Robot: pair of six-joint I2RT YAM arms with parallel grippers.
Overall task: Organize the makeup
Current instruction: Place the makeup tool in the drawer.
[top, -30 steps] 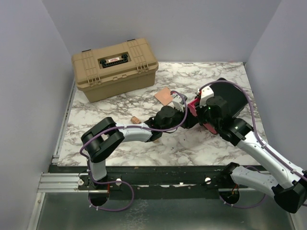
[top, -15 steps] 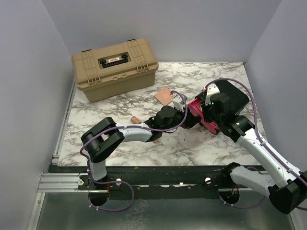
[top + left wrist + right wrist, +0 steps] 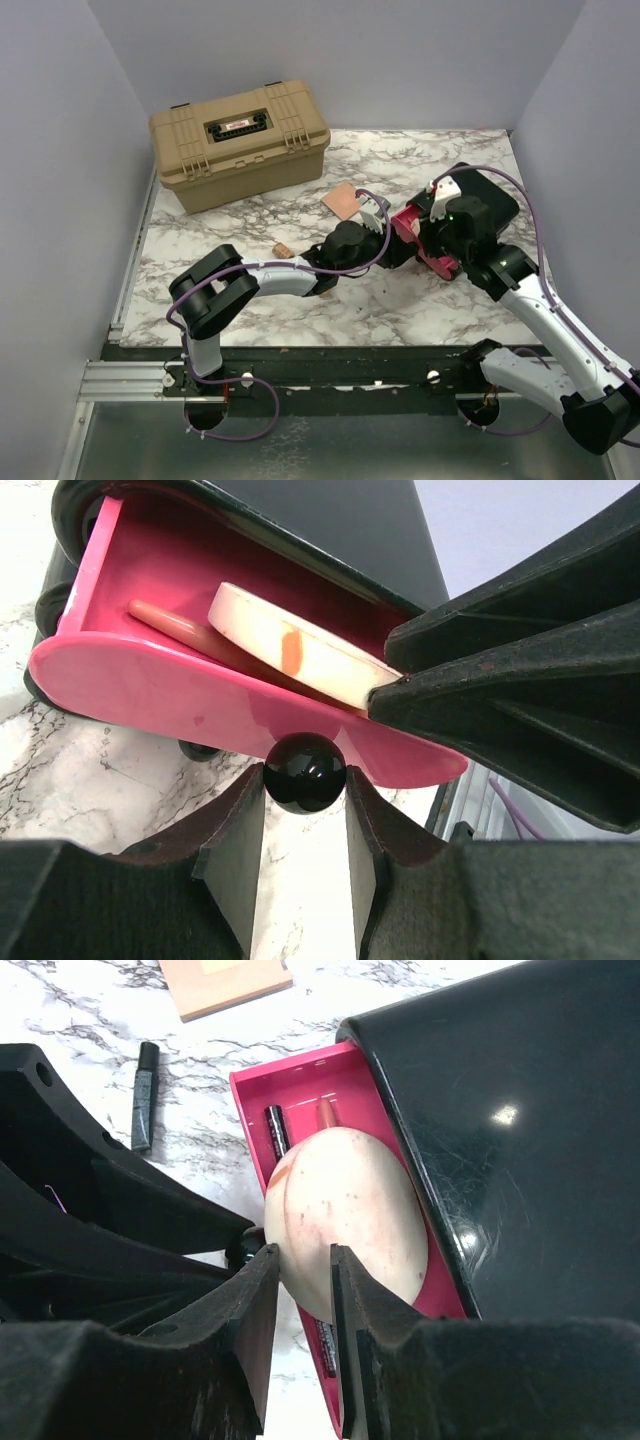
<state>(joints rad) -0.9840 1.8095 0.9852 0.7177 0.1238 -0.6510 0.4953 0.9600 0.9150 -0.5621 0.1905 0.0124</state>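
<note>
The black box (image 3: 492, 200) has its pink drawer (image 3: 300, 1075) pulled open. My left gripper (image 3: 305, 802) is shut on the drawer's black knob (image 3: 305, 772). My right gripper (image 3: 300, 1260) is part open at the edge of the round peach compact (image 3: 345, 1210), which lies tilted in the drawer over a copper lipstick tube (image 3: 165, 620) and a slim black-and-red tube (image 3: 276, 1130). The flat square copper-pink compact (image 3: 342, 199) lies on the table behind the left gripper (image 3: 385, 232). Another copper piece lies behind the left forearm. The tiny black jar is out of view.
A tan toolbox (image 3: 238, 143) stands closed at the back left. A slim dark tube (image 3: 146, 1095) lies on the marble beside the drawer. The two wrists crowd together at the drawer front (image 3: 420, 245). Grey walls close in the table on three sides.
The right arm has shifted a little to the right and settled over the open drawer with the peach compact. The left arm has stayed on the knob.
</note>
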